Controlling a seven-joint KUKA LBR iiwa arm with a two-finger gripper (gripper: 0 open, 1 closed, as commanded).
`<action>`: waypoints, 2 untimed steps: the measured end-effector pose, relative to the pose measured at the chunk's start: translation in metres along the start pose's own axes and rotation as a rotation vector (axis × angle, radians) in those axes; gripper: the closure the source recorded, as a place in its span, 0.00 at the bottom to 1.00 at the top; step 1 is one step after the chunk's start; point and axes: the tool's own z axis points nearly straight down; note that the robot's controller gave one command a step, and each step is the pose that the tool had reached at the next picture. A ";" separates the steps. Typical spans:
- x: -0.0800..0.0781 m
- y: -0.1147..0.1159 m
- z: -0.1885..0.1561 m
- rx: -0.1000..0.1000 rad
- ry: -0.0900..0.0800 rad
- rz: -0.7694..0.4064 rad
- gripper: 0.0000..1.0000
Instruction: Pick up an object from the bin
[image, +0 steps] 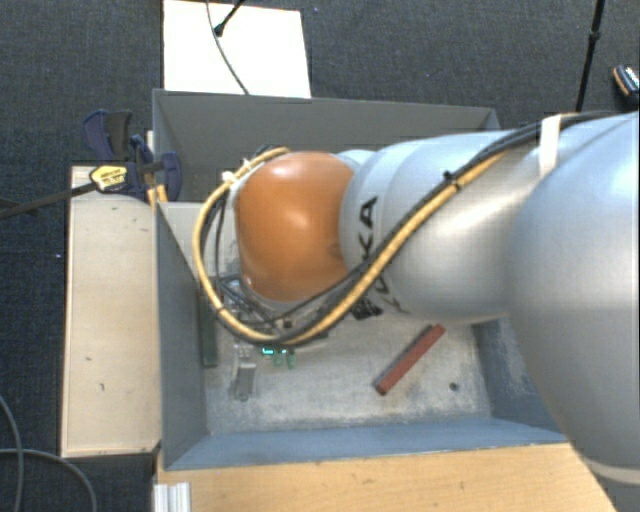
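My gripper hangs below the orange dome, low over the bin's front left floor; most of it is hidden by the dome and cables. A reddish-brown flat stick lies slanted on the floor at the front middle, well to the gripper's right and apart from it. Nothing shows beneath the gripper.
The arm and its orange dome cover the back and right of the bin. A dark upright strip stands against the left wall beside the gripper. A small dark speck lies right of the stick. The front wall is close to the gripper.
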 end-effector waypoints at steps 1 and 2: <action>-0.057 -0.078 0.103 0.003 -0.002 -0.201 0.00; -0.048 -0.093 0.114 0.000 -0.003 -0.160 0.00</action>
